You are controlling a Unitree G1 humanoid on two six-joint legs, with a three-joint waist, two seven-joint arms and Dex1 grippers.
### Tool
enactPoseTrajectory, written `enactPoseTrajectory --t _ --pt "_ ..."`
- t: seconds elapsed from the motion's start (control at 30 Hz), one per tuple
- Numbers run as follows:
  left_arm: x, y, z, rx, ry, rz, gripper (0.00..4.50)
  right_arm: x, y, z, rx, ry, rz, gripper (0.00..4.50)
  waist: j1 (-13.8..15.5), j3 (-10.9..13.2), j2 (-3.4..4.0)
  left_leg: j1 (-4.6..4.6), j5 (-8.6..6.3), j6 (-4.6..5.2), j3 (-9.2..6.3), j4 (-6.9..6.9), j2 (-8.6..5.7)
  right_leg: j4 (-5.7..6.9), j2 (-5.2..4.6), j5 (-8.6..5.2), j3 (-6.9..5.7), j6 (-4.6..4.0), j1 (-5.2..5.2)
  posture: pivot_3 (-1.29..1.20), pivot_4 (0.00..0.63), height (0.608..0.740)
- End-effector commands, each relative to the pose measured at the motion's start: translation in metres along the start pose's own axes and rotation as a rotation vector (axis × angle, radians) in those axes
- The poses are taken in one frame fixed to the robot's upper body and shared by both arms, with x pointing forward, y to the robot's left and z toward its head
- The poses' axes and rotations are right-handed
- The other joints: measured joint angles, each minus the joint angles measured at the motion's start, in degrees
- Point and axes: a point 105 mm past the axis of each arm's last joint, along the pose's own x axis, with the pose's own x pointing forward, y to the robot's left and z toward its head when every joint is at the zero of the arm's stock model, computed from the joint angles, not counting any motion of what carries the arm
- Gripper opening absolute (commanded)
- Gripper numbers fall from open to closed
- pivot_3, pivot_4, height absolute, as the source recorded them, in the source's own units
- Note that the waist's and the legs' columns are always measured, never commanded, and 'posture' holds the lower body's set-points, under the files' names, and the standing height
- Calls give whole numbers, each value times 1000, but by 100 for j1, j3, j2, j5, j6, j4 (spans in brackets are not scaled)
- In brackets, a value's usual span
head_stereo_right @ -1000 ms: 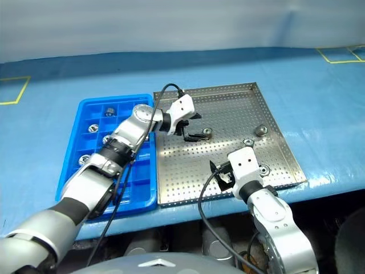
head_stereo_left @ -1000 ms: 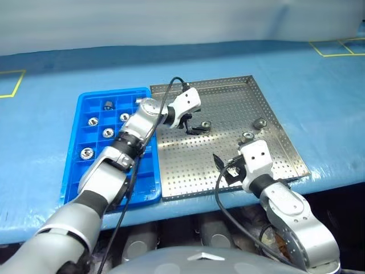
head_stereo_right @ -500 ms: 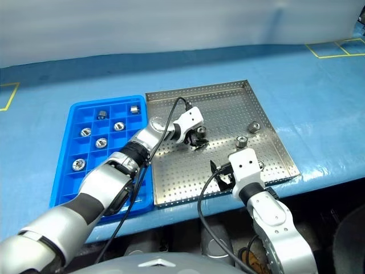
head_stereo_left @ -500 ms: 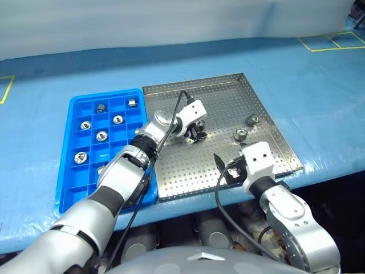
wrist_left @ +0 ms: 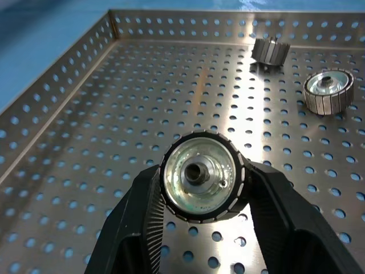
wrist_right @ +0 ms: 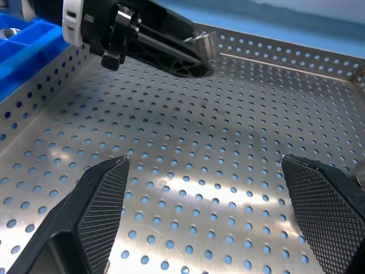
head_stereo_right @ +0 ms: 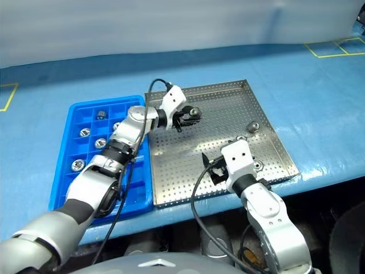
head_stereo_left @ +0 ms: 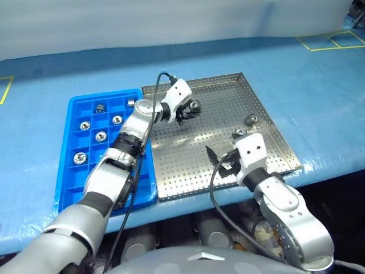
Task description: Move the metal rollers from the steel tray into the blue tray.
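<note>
Above the steel tray (head_stereo_left: 268, 123), the left gripper (wrist_left: 201, 188) was clamped on one roller (wrist_left: 202, 176), held clear of the floor, presumably for carrying to the blue tray (head_stereo_left: 67, 154); three more rollers (wrist_left: 328, 91) lay loose to the right of it. The right gripper (wrist_right: 211, 188) hung spread wide and empty over the steel tray's near part, likely staged for the next pick.

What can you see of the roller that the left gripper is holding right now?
The roller is a short, shiny silver-grey metal cylinder with a ribbed outer edge, a dished face and a central hole. It sits clamped between the two black fingers of the left gripper, one finger on each side, its flat face turned toward the wrist camera. It is lifted above the steel tray, clear of the perforated floor.
</note>
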Motion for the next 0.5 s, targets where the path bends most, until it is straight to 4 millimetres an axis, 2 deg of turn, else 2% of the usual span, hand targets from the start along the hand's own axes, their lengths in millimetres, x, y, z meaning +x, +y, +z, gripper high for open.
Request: enactPoseTrajectory --t 0.03,0.13,0.2,0.3,0.4,0.5 --pt "-39 0 38 90 -127 -6 1885 10 17 14 -9 -56 102 4500 38 0 2 0 0 -1 0 -1 0 1 -4 0 1 -1 0 -116 150 740" --pt "-73 -2 43 132 -134 23 1885 21 30 21 -26 -77 188 4500 100 0 2 2 5 -12 -2 -6 6 2 -8 0 9 -6 -6 -62 150 740" --pt "-100 0 40 153 -99 74 1885 30 42 27 -41 -97 265 4500 192 1 2 3 7 -16 -8 -6 5 4 -8 -1 3 -9 -6 -12 150 740" --pt "-138 -1 29 165 -25 156 1885 43 65 37 -62 -128 399 4500 370 1 3 6 10 -21 -11 -9 5 4 -4 -3 -2 -12 -6 62 150 740" --pt "-163 -5 18 168 43 208 1885 49 78 41 -81 -142 487 4500 566 2 1 7 11 -23 -19 -10 3 3 7 -6 -16 -18 -2 105 150 740" --pt "-199 -15 4 133 111 299 1885 55 96 42 -122 -148 611 4500 736 3 -1 6 19 -37 -29 -10 -2 -2 4 -8 -28 -21 3 208 150 740"
